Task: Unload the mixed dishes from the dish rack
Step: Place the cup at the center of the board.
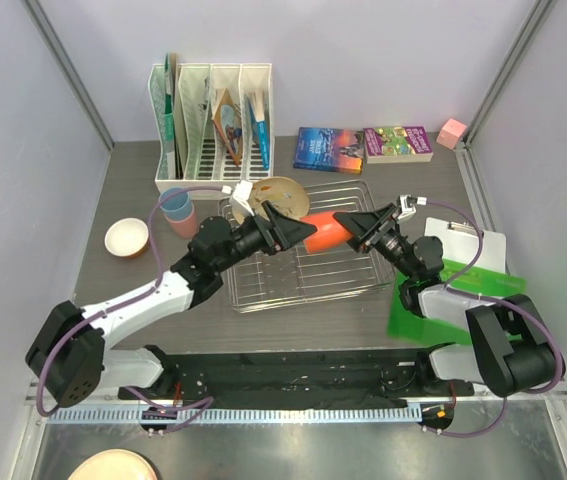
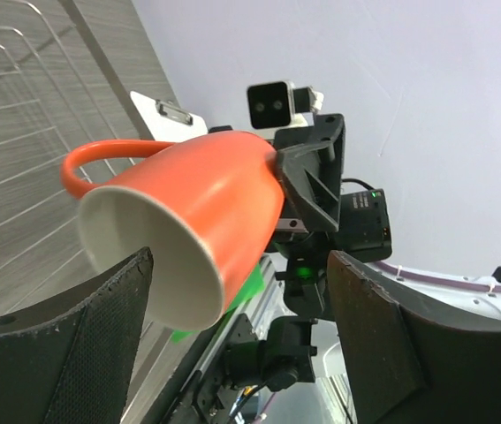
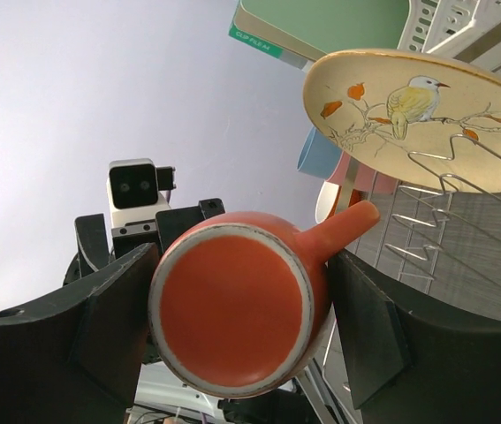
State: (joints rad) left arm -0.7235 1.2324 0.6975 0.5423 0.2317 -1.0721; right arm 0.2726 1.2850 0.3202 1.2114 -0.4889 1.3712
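Note:
The orange mug [image 1: 323,232] with a white inside lies sideways in the air above the chrome wire dish rack [image 1: 303,275]. My right gripper [image 1: 355,228] is shut on its base end; in the right wrist view [image 3: 243,256] both fingers press the mug [image 3: 232,318]. My left gripper [image 1: 296,235] is open at the mug's mouth, and its jaws stand wide around the rim [image 2: 144,256]. The beige plate [image 1: 277,194] stands in the rack's back left and also shows in the right wrist view [image 3: 418,115]. The grey-blue cup [image 1: 175,203] sits in the pink cup [image 1: 179,224] left of the rack. The small orange bowl [image 1: 126,237] is farther left.
A white slotted file holder [image 1: 213,125] stands at the back left. Two books [image 1: 328,148] [image 1: 398,142] and a pink block [image 1: 452,132] lie at the back. A green board [image 1: 443,295] and a clipboard [image 1: 473,245] lie at the right. A peach disc [image 1: 113,466] shows at the bottom edge.

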